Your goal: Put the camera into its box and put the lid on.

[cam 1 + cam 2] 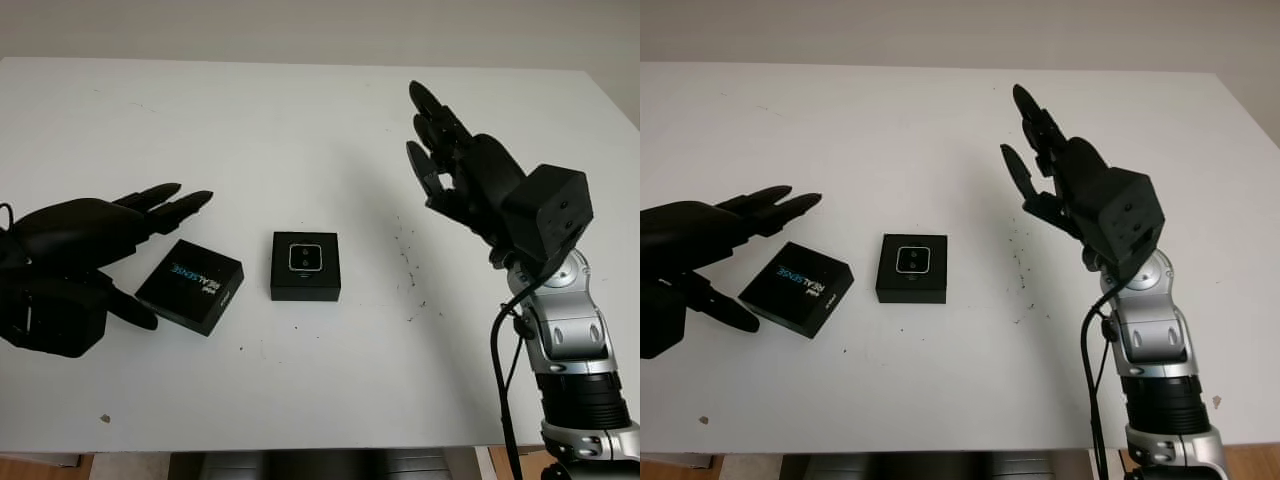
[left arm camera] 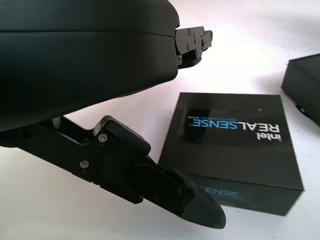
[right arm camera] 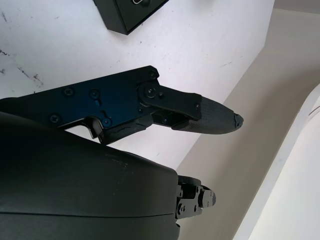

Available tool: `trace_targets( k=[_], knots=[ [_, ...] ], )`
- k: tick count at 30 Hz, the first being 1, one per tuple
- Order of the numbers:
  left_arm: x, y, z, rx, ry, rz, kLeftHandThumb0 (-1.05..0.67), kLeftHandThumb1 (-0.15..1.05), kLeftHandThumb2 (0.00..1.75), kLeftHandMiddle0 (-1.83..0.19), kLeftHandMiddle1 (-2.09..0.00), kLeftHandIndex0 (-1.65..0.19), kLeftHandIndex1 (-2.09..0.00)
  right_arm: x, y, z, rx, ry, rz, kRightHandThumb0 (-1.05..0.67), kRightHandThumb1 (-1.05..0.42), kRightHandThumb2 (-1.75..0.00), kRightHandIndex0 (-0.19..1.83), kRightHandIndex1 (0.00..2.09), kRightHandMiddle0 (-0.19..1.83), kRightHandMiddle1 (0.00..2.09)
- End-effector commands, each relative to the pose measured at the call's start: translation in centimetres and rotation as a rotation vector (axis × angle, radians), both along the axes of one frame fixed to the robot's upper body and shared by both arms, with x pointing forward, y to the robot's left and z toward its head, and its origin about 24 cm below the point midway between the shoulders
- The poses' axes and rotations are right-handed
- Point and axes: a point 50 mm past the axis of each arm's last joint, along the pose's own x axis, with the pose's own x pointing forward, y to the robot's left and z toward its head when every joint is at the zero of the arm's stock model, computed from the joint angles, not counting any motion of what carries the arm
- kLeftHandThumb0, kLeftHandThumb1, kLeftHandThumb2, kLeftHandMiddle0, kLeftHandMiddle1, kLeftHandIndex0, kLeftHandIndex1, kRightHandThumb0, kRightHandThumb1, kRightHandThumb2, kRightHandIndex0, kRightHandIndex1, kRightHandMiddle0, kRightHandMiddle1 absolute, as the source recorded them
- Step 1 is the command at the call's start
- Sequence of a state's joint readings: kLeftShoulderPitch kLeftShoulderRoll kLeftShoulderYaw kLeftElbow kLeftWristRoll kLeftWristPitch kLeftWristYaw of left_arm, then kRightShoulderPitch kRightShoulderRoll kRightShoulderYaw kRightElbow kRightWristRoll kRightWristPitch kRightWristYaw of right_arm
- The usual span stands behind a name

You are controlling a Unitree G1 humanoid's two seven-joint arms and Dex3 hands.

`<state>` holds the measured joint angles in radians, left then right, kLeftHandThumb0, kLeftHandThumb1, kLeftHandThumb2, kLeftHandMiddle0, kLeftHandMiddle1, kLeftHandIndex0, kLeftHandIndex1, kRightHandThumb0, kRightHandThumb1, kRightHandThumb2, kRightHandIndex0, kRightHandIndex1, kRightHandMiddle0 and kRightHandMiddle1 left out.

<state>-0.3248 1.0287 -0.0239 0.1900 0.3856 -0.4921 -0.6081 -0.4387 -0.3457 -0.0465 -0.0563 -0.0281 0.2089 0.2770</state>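
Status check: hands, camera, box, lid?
Left hand open beside lid. Right hand open, raised over table. Camera sits in box; lid off, nothing blocking.

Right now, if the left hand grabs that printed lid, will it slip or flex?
The lid looks like rigid cardboard with crisp edges, so probably stiff and light. Its glossy top may slip. It lies flat beside the open left hand, unlikely to roll.
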Motion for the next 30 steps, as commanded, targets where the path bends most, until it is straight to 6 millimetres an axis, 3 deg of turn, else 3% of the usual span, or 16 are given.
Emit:
trace_targets(
  k=[1,13,22,30],
  knots=[
    [0.0,-0.3,-0.5,-0.01,0.025,-0.012,-0.71,0.83,0.04,0.18,-0.04,0.19,0.0,-0.2,-0.1,0.4,0.002,-0.016,-0.007,-0.62,-1.05,-0.63,-0.01,0.06,-0.02,0.06],
    [-0.1,-1.0,-2.6,-0.022,0.126,-0.015,-0.69,0.78,0.04,0.17,-0.05,0.18,-0.03,-0.3,-0.2,0.4,-0.002,-0.014,-0.018,-0.62,-1.05,-0.63,-0.01,0.06,-0.01,0.06],
    [0.1,-1.1,-3.6,-0.045,0.155,0.003,-0.58,0.76,0.05,0.16,-0.06,0.16,-0.06,-0.4,-0.2,0.3,-0.002,-0.018,-0.019,-0.61,-1.05,-0.62,0.01,0.06,0.01,0.06],
    [0.2,-0.9,-4.5,-0.139,0.087,-0.009,-0.42,0.81,0.07,-0.01,-0.09,0.0,-0.09,-0.4,-0.3,0.3,-0.005,-0.016,-0.022,-0.61,-1.05,-0.61,0.01,0.06,0.01,0.06]
  ],
)
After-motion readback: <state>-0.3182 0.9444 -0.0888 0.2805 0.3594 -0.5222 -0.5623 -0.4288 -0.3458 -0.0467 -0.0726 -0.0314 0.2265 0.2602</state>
